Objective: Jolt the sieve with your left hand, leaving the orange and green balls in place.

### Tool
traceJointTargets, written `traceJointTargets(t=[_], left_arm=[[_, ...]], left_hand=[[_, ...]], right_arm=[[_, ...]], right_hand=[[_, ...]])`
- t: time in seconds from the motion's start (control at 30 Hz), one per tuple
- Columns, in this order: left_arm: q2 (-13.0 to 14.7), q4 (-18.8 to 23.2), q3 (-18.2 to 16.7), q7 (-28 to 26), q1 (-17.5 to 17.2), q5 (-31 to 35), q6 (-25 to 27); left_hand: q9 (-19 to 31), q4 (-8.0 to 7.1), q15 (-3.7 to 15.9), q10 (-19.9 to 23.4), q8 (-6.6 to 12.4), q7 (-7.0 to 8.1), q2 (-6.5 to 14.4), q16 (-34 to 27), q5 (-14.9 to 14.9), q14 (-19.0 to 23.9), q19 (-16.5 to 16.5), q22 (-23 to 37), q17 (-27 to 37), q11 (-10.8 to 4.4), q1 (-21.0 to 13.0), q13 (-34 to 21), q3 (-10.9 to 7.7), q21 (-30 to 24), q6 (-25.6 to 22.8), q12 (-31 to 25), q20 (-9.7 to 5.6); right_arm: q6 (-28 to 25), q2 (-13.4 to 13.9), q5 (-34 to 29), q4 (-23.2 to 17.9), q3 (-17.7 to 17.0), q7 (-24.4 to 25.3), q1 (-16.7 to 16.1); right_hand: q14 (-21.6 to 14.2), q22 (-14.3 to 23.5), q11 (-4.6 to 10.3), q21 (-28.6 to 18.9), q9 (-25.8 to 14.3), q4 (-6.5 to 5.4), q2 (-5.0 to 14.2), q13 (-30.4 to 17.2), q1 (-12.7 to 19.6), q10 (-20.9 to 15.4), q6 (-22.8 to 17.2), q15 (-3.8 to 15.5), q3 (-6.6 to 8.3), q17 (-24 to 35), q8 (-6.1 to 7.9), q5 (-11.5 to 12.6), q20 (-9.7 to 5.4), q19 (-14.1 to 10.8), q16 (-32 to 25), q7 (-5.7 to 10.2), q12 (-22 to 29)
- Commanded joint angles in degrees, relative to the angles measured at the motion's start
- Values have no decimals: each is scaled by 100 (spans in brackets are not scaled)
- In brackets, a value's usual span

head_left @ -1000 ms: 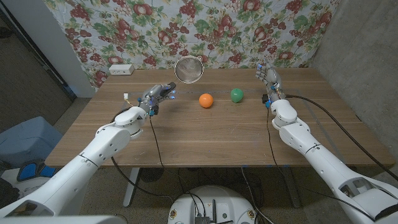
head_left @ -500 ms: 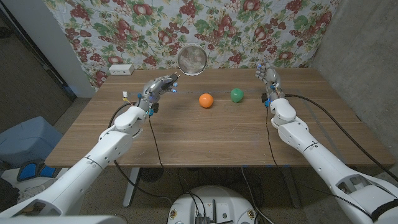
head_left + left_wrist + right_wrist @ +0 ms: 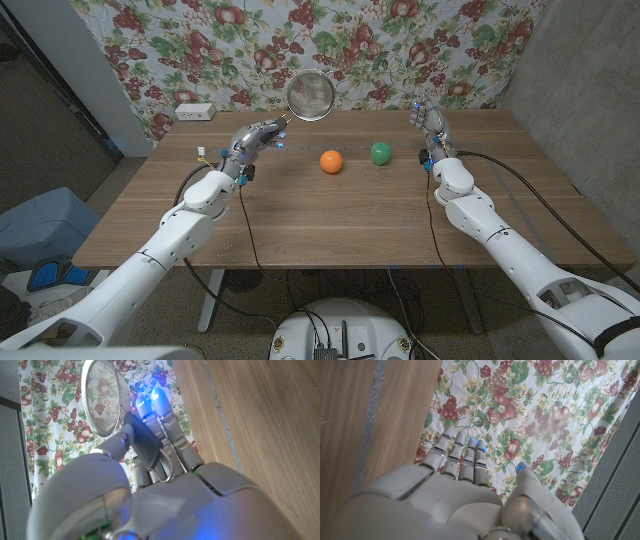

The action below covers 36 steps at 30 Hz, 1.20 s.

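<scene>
A round metal mesh sieve [image 3: 308, 97] hangs in the air above the table's far edge, its black handle [image 3: 145, 446] gripped in my left hand [image 3: 252, 143]. In the left wrist view the sieve's bowl [image 3: 104, 401] stands out against the flowered cloth. An orange ball [image 3: 331, 161] lies on the table right of my left hand. A green ball [image 3: 381, 153] lies a little further right. My right hand [image 3: 431, 128] is raised near the far right of the table with its fingers [image 3: 465, 455] straight and together, holding nothing.
A white power strip [image 3: 194, 111] lies at the table's far left corner. A flowered cloth [image 3: 330, 45] hangs behind the wooden table [image 3: 340, 220]. A blue bin [image 3: 45, 225] stands on the floor to the left.
My left hand has lifted the sieve higher and a little toward the back over the last second. The balls and my right hand have stayed in place.
</scene>
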State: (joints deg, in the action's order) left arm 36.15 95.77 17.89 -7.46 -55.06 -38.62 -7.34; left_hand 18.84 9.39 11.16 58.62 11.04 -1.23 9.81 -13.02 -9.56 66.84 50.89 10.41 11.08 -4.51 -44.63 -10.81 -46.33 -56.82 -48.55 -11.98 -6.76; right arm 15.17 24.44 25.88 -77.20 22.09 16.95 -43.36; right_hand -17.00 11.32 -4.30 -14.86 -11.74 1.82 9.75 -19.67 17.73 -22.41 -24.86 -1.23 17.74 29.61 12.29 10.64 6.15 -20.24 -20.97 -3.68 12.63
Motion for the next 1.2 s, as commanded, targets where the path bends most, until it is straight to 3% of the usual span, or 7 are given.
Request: traceJointTargets(t=[0.03,0.6,0.83,1.2], left_arm=[[26,283,-100,-507,-87,-110,602],[138,1147,-376,-2137,-113,-895,2692],[205,1204,-427,-2360,1,-1213,3229],[323,1115,-391,-2335,174,-1450,3577]], left_hand=[[-2,-45,231,526,32,-367,25,6,-49,105,7,-6,11,-468,8,-13,-33,-53,-540,2,-285],[-21,40,227,570,38,-543,13,-39,-35,183,116,-10,22,-347,-53,-12,-47,-132,-610,-10,-229],[-31,53,210,563,33,-599,11,-44,-29,197,139,-13,17,-314,-72,-11,-60,-154,-627,-4,-187],[-43,62,203,558,20,-629,4,-37,-24,191,141,-16,7,-297,-89,-10,-77,-171,-623,3,-168]], right_arm=[[-26,-13,-24,-19,13,50,4],[-51,-35,-47,-63,29,115,-32],[-62,-61,-54,-40,48,119,-8],[-97,-96,-96,-7,84,146,53]], right_hand=[[-2,9,-21,-13,-11,4,-17,6,-12,-11,-18,-34,33,20,-7,28,-21,-2,2,-39,5],[-10,9,-30,-14,-11,9,-19,16,-24,-11,-20,-31,52,23,-9,27,-20,0,7,-38,6],[-8,9,-25,-15,-12,12,-20,21,-30,-4,-17,-37,61,24,-11,26,-20,2,12,-39,4],[-10,9,-33,-16,-12,16,-20,28,-38,-11,-18,-38,75,27,-11,26,-20,4,17,-38,7]])
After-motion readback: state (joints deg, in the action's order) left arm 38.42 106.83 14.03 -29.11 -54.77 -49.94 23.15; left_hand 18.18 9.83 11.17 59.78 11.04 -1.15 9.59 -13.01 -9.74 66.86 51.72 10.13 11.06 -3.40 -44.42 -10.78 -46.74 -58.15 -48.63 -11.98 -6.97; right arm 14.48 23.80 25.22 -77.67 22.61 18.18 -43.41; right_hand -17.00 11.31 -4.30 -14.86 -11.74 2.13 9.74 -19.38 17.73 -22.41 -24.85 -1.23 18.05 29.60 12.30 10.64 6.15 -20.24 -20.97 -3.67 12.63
